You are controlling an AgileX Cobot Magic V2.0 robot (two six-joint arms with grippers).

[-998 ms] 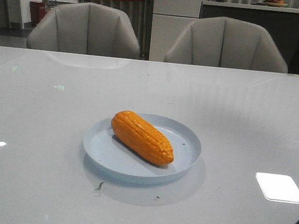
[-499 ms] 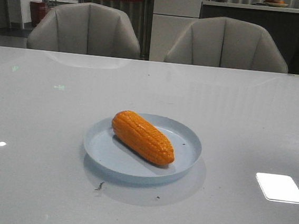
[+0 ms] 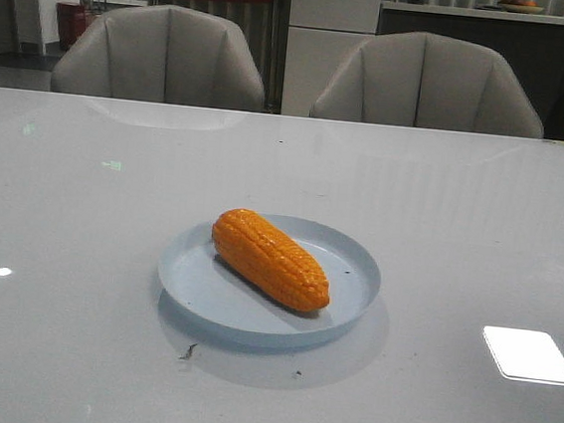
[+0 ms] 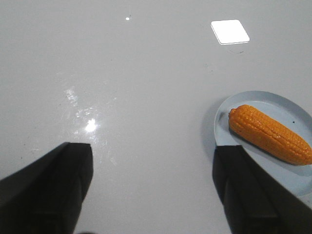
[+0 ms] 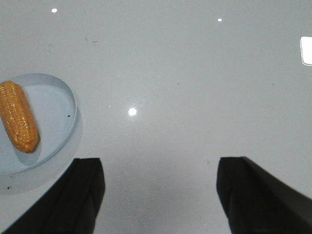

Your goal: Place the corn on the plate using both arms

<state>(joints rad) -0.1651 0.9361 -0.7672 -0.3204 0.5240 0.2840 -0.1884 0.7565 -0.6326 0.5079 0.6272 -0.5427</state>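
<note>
The orange corn lies on the pale blue plate in the middle of the table, slanted with its tapered end toward the front right. No arm shows in the front view. In the left wrist view the corn and the plate lie off to one side; my left gripper is open and empty above bare table. In the right wrist view the corn and the plate lie off to the other side; my right gripper is open and empty above bare table.
Two grey chairs stand behind the table's far edge. A bright square light reflection lies on the glossy grey table at the front right. A few small dark specks lie in front of the plate.
A dark cable at the front right corner and a dark shape at the top right of the front view have gone out of view. The corn and plate have not moved.
</note>
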